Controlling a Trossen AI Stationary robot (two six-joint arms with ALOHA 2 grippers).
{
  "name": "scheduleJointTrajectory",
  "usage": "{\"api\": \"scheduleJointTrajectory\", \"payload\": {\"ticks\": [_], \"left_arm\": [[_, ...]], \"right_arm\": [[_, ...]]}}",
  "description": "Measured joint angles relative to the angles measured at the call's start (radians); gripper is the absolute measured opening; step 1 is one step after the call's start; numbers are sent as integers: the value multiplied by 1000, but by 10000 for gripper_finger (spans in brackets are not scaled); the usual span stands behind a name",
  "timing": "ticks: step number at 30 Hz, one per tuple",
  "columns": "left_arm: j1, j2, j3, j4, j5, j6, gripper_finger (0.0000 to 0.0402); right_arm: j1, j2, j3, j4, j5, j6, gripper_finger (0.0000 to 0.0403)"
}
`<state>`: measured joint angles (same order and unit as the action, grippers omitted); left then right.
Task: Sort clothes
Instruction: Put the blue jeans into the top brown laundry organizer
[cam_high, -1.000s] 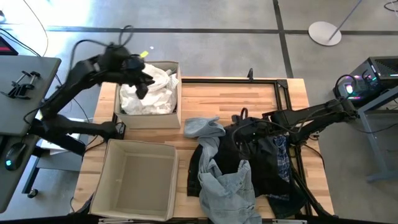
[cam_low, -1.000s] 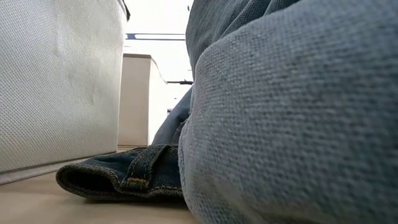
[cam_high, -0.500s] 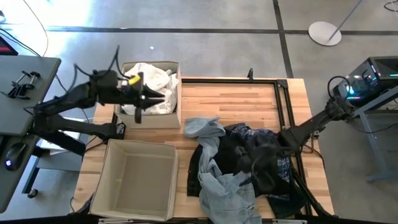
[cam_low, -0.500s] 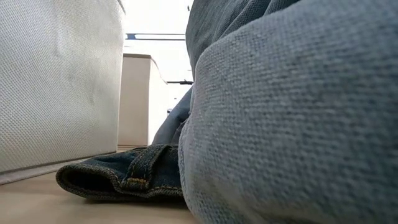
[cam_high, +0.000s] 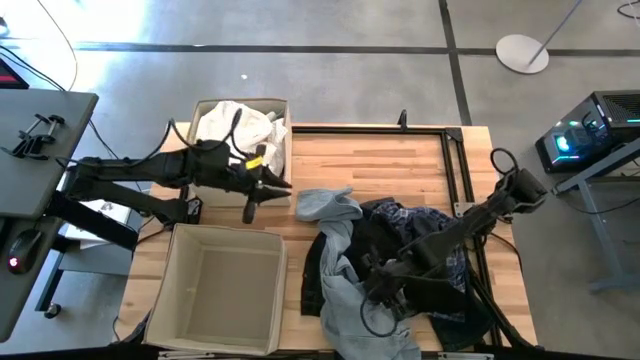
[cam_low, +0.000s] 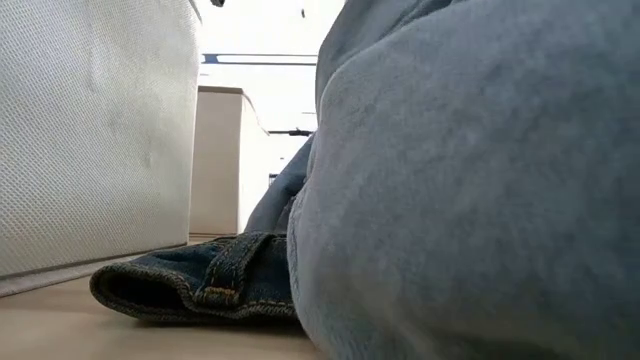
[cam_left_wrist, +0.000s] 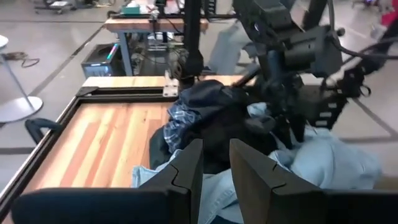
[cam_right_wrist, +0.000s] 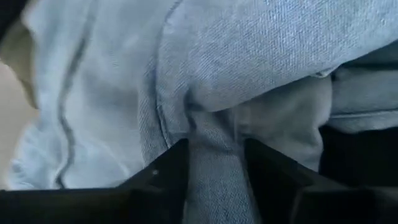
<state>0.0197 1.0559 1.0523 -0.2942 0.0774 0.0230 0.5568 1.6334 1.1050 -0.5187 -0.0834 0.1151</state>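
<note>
A heap of clothes covers the table's right half: dark garments (cam_high: 400, 230), a navy-white plaid piece (cam_high: 455, 262), a pale grey-blue piece (cam_high: 325, 205) and a pale blue denim garment (cam_high: 345, 305) at the near edge, which fills the low view (cam_low: 450, 200) above a dark denim hem (cam_low: 200, 285). White clothes (cam_high: 235, 125) lie in the far bin. My right gripper (cam_high: 375, 290) is down on the pale denim. My left gripper (cam_high: 265, 198) hovers beside the far bin, a small gap between its fingers (cam_left_wrist: 216, 171), empty. My right gripper comes from above, slanting down from the table's right, onto the pale denim garment. A raised fold of the denim (cam_right_wrist: 214, 134) fills the gap between its two fingers (cam_right_wrist: 168, 171). How many layers, I cannot tell. The garment lies on the heap and the table.
Two beige fabric bins stand at the left: the far one (cam_high: 285, 160) with white clothes, the near one (cam_high: 175, 290) with nothing visible inside; its wall shows in the low view (cam_low: 90, 130). A black frame (cam_high: 450, 150) lies on the wooden top at far right.
My left gripper has left the far bin's white clothes, swung toward the table's right and near side, and tipped closer to level. My right gripper has swung toward the near edge and down onto the pale denim, whose bulk has shifted in the low view.
</note>
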Motion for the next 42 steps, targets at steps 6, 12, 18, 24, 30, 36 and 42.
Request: {"api": "scheduleJointTrajectory", "payload": {"ticks": [6,12,18,24,30,36,42], "left_arm": [[-31,46,0,8,-2,87,69],[-34,69,0,29,-29,139,69],[-33,69,0,86,-89,214,69],[-33,68,0,138,-154,259,69],[-33,75,0,127,-170,257,69],[-33,83,0,50,-172,241,69],[-34,97,0,30,-172,185,69]], "right_arm": [[-34,-32,-4,-59,82,110,19],[-88,-199,-9,-88,437,-13,5],[-201,-425,-9,201,1223,-227,0],[-391,-562,-8,882,1097,-789,0],[-529,-628,-7,1227,566,-863,0],[-528,-663,-6,614,426,-660,0],[-423,-575,-7,252,274,-428,25]]}}
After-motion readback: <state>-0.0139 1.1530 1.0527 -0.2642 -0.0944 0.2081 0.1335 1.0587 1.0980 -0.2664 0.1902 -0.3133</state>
